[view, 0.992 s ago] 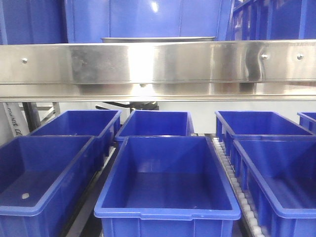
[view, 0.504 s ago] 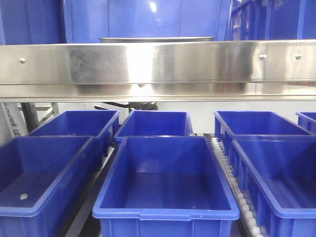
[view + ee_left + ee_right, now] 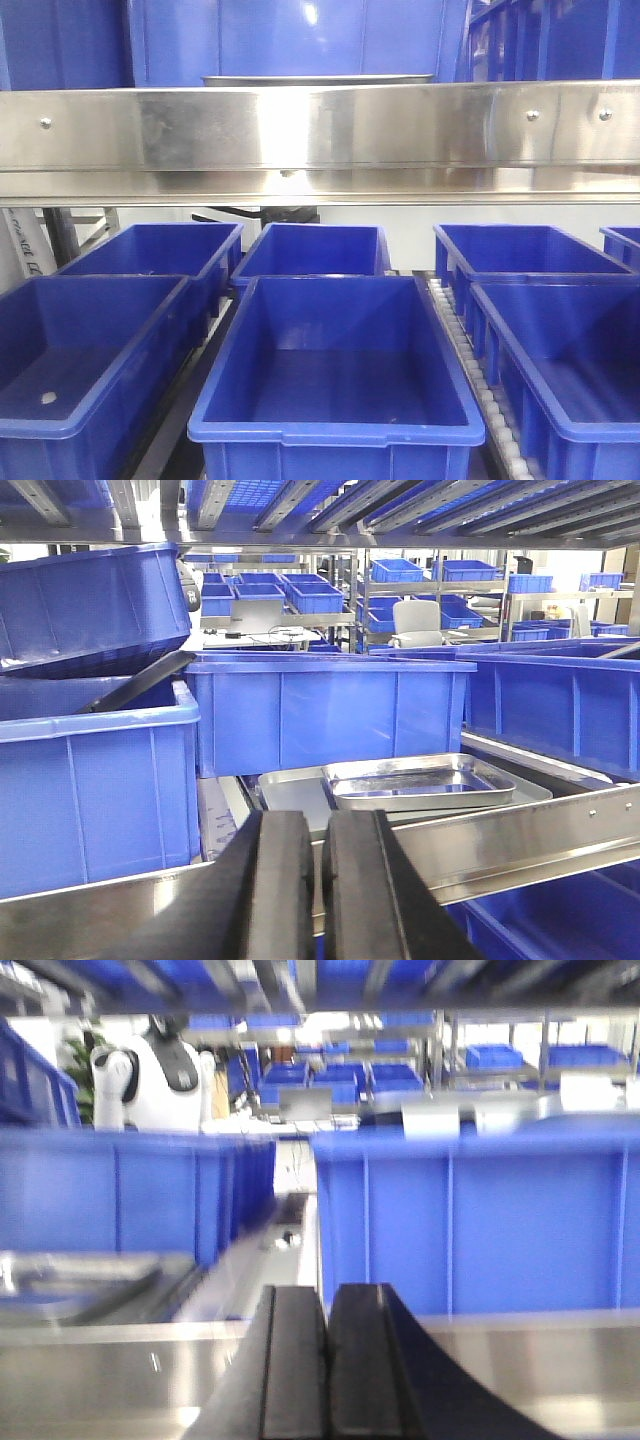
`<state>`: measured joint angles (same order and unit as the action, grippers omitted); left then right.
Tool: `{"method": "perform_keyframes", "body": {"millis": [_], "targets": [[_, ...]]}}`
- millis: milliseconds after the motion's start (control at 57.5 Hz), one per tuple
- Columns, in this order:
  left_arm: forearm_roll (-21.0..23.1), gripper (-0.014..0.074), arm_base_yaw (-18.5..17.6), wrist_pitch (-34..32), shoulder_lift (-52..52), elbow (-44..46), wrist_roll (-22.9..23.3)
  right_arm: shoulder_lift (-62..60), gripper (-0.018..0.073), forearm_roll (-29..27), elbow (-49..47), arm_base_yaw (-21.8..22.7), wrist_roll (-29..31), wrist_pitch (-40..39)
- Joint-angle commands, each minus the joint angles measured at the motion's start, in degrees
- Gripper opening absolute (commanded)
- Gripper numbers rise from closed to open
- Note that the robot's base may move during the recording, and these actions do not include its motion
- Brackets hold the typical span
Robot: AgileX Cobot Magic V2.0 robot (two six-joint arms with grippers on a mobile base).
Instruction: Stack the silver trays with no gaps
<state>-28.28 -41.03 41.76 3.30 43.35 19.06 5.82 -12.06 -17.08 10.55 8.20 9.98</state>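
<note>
Two silver trays lie on the shelf in the left wrist view. The upper tray rests askew on the lower tray, whose left part stays uncovered. My left gripper sits just before and below them, in front of the steel bar, shut with nothing in it. The front view shows only a thin tray rim above the bar. In the blurred right wrist view, my right gripper is shut and empty, and a silver tray shows at the left.
A long shiny steel bar with screws spans the front view. Blue bins fill the lower shelf. More blue bins stand behind and beside the trays, one tilted on another at the left. A big blue bin faces the right gripper.
The front view shifted slightly left between one second and half a second ago, then stayed still. No gripper or tray movement shows there.
</note>
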Motion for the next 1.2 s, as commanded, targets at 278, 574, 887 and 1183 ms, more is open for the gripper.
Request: {"method": "perform_keyframes", "body": {"millis": [278, 574, 887, 1183], "targets": [[-0.43, 0.0022, -0.32, -0.73, -0.57, 0.03, 0.01, -5.82, -0.0073, 2.47, 12.08, 0.01, 0.37, -4.07], [-0.43, 0.0022, -0.32, -0.73, -0.57, 0.03, 0.01, -5.82, -0.0073, 7.21, 17.08, 0.01, -6.95, -7.92], [-0.43, 0.0022, -0.32, -0.73, -0.57, 0.03, 0.01, -5.82, -0.0073, 8.1, 17.08, -3.87, -7.64, -7.34], [-0.43, 0.0022, -0.32, -0.73, -0.57, 0.03, 0.01, -5.82, -0.0073, 8.1, 17.08, -3.77, -3.91, -7.35]]}}
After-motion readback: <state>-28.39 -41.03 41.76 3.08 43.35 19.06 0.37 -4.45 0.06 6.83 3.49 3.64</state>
